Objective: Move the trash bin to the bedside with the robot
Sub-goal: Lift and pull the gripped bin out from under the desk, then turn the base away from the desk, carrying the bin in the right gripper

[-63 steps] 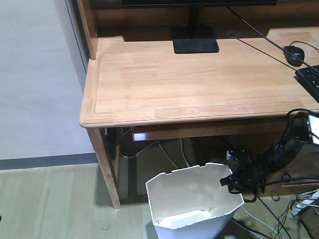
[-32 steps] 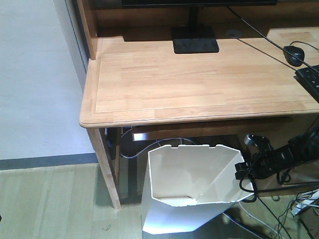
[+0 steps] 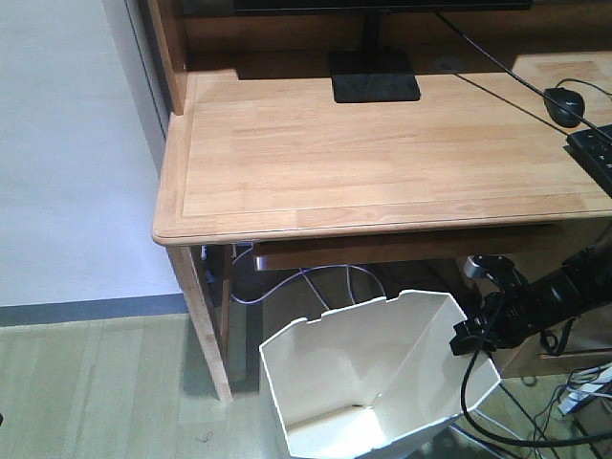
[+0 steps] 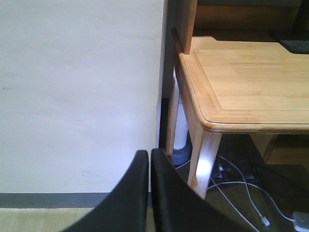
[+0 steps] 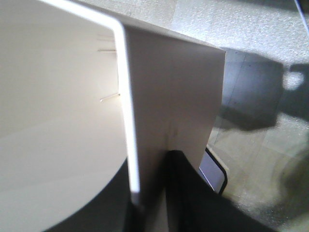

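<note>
Plainly, the tall white thin-walled plastic trash bin (image 3: 382, 359) is tilted before the light wooden counter (image 3: 363, 163), just below its front edge. The bedside is in no view, and whether the bin's base touches the pale floor (image 3: 96, 392) cannot be told. The slim black arm's right tool (image 3: 475, 337) is clamped on the bin's right rim, the wall pinched between its fingers in the wrist view (image 5: 152, 198). The left tool (image 4: 148, 193) is closed on nothing, near the white wall. A pinch on so thin a wall could flex or slip, dropping the bin. A swing could also knock the wooden counter leg (image 3: 206, 316) or snag the loose grey cables (image 3: 320, 287) beneath. No brand, label or writing can be read anywhere.
</note>
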`<state>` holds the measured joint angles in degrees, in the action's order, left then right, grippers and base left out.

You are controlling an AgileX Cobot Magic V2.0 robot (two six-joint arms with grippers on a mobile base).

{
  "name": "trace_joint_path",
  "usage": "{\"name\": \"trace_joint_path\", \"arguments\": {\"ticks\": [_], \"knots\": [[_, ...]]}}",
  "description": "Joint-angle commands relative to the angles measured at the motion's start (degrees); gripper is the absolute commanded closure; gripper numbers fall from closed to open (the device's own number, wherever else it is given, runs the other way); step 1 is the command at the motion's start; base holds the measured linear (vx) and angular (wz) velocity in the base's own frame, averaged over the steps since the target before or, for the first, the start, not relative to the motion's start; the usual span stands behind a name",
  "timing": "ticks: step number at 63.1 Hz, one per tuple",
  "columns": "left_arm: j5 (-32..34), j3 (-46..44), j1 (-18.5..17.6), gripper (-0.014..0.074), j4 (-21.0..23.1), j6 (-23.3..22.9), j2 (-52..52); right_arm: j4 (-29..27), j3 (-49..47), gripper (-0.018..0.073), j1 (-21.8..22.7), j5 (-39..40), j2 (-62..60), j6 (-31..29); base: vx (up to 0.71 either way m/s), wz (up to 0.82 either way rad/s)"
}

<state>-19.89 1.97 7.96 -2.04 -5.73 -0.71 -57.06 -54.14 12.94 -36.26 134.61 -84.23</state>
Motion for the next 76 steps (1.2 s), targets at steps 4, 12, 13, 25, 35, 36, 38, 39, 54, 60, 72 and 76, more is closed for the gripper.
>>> {"name": "trace_joint_path", "arguments": {"ticks": [4, 12, 13, 25, 35, 36, 38, 39, 54, 60, 72, 76], "knots": [[3.76, 0.19, -0.17, 0.0603, 0.13, -0.25, -0.81, -4.41, -0.50, 0.0564, 0.16, -12.35, -4.27, 0.79, 0.00, 0.00], [3.76, 0.19, -0.17, 0.0603, 0.13, -0.25, -0.81, -4.41, -0.50, 0.0564, 0.16, -12.62, -4.27, 0.79, 0.00, 0.00], [3.76, 0.19, -0.17, 0.0603, 0.13, -0.25, -0.81, -4.41, -0.50, 0.0564, 0.16, -12.62, -4.27, 0.79, 0.00, 0.00], [3.76, 0.19, -0.17, 0.0603, 0.13, -0.25, -0.81, -4.41, -0.50, 0.0564, 0.16, -12.62, -4.27, 0.79, 0.00, 0.00], [3.76, 0.19, -0.17, 0.0603, 0.13, -0.25, -0.81, -4.41, -0.50, 0.0564, 0.16, -12.62, -4.27, 0.79, 0.00, 0.00], [3.76, 0.19, -0.17, 0.0603, 0.13, -0.25, -0.81, -4.41, -0.50, 0.0564, 0.16, -12.62, -4.27, 0.79, 0.00, 0.00], [3.76, 0.19, -0.17, 0.0603, 0.13, -0.25, -0.81, -4.41, -0.50, 0.0564, 0.16, -12.62, -4.27, 0.79, 0.00, 0.00], [3.76, 0.19, -0.17, 0.0603, 0.13, -0.25, -0.81, -4.41, -0.50, 0.0564, 0.16, -12.62, -4.27, 0.79, 0.00, 0.00], [3.76, 0.19, -0.17, 0.0603, 0.13, -0.25, -0.81, -4.41, -0.50, 0.0564, 0.16, -12.62, -4.27, 0.79, 0.00, 0.02], [3.76, 0.19, -0.17, 0.0603, 0.13, -0.25, -0.81, -4.41, -0.50, 0.0564, 0.16, -12.62, -4.27, 0.79, -0.02, 0.09], [3.76, 0.19, -0.17, 0.0603, 0.13, -0.25, -0.81, -4.41, -0.50, 0.0564, 0.16, -12.62, -4.27, 0.79, -0.04, 0.18], [3.76, 0.19, -0.17, 0.0603, 0.13, -0.25, -0.81, -4.41, -0.50, 0.0564, 0.16, -12.62, -4.27, 0.79, -0.05, 0.32]]}}
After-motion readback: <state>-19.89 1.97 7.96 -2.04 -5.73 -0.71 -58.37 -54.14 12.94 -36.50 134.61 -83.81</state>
